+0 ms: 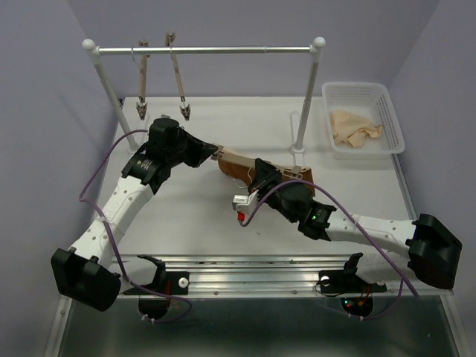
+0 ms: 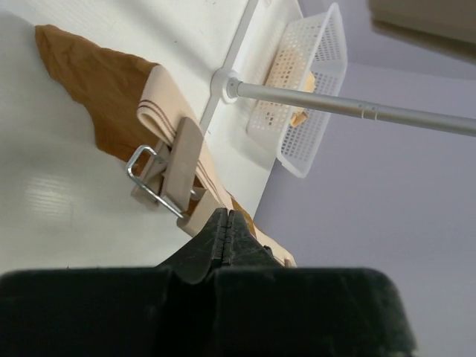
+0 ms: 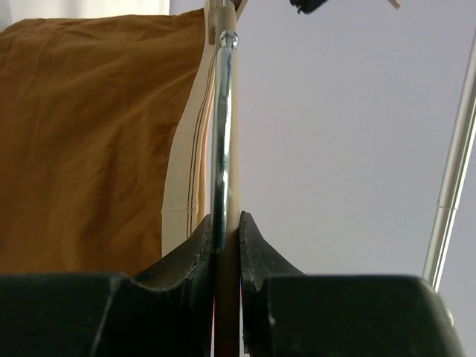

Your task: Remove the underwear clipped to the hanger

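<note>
Pinching hanger [image 3: 224, 89]: right hand [image 3: 227, 220], underwear [image 3: 89, 134] just left of it. Left hand [image 2: 227, 220] pressed together, clip [image 2: 178, 167] just ahead.

overhead view looks down from behind; both wrist views hug the hanger [image 2: 186, 160].

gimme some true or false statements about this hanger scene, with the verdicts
1. The right gripper is closed on the hanger. True.
2. The white basket is empty. False: a pale cloth lies in it.
3. A clip pinches the waistband of the underwear. True.
4. The left gripper stands wide open. False: its jaws are shut.
5. Nothing hangs on the rail. False: two spare hangers hang there.
</note>
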